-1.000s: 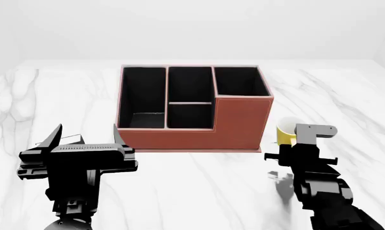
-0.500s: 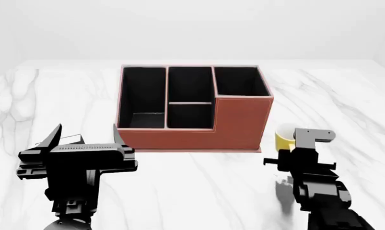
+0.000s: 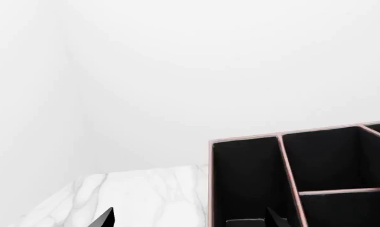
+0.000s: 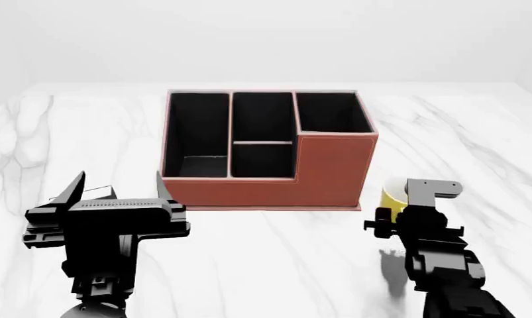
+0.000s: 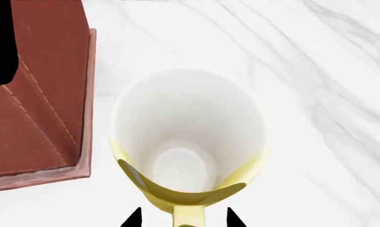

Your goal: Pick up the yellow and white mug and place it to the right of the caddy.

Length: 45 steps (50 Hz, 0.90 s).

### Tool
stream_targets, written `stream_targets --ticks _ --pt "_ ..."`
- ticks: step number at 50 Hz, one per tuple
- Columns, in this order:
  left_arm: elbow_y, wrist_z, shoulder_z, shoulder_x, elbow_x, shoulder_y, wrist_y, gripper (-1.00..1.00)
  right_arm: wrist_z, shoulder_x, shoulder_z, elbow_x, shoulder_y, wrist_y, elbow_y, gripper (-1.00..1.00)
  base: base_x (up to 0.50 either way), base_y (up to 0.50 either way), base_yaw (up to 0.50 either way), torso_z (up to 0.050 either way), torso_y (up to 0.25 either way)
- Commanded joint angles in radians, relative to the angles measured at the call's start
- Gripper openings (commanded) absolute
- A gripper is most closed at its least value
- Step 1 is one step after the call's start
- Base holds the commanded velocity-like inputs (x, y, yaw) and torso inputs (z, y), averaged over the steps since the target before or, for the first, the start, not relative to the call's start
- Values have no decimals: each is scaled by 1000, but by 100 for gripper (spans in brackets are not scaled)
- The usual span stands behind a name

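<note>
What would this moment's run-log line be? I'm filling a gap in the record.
phase: grasping | right hand: astride handle of yellow and white mug, grip unclear | mug: upright, right of caddy | left hand: open, idle

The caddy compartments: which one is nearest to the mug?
The raised corner compartment on the caddy's right end; its wall stands beside the mug.

Two matte black arms, blocky links.
Left gripper (image 4: 115, 189): pointed black fingers, ribbed top plate. Right gripper (image 4: 397, 215): grey L-bracket.
</note>
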Motion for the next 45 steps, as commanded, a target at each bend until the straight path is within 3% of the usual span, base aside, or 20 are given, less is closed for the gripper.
stream_targets --ticks 1,23,27,31,45 --pt "-13 8 -6 5 -7 3 26 100 -3 -11 27 -23 -5 -24 0 100 0 0 0 0 0" --pt "6 0 -9 -1 -18 5 20 100 -8 -4 41 -20 -3 -108 -7 100 0 0 0 0 0" --pt "6 -1 -9 -2 -20 5 22 100 1 -4 61 2 -180 134 -472 100 0 0 0 0 0" --pt "7 -2 -8 -3 -22 6 22 100 7 0 71 12 -283 260 -744 100 0 0 0 0 0" --pt "11 -7 -6 -6 -27 5 21 100 12 19 73 22 -469 480 -1233 100 0 0 0 0 0"
